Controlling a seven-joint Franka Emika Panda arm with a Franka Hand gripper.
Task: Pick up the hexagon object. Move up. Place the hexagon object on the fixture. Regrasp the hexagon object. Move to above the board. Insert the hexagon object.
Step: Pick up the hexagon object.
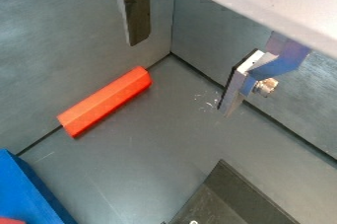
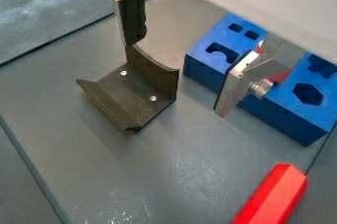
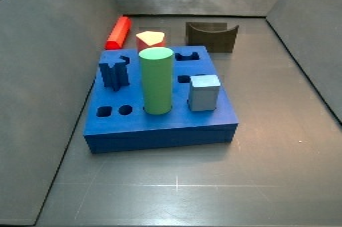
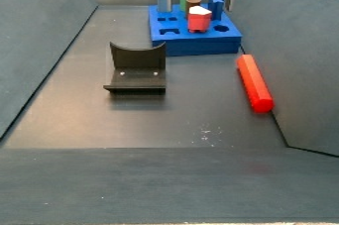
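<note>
Two flat silver fingers (image 2: 129, 16) of my gripper (image 1: 191, 55) hang spread wide and empty above the floor. The hexagon object (image 1: 105, 101), a smooth red bar, lies flat by the wall, well apart from the dark notched fixture (image 2: 129, 95) and blue board (image 2: 270, 82).

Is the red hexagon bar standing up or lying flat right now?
Lying flat. The hexagon object rests lengthwise on the floor beside the wall, away from the fixture; the open gripper holds nothing.
</note>
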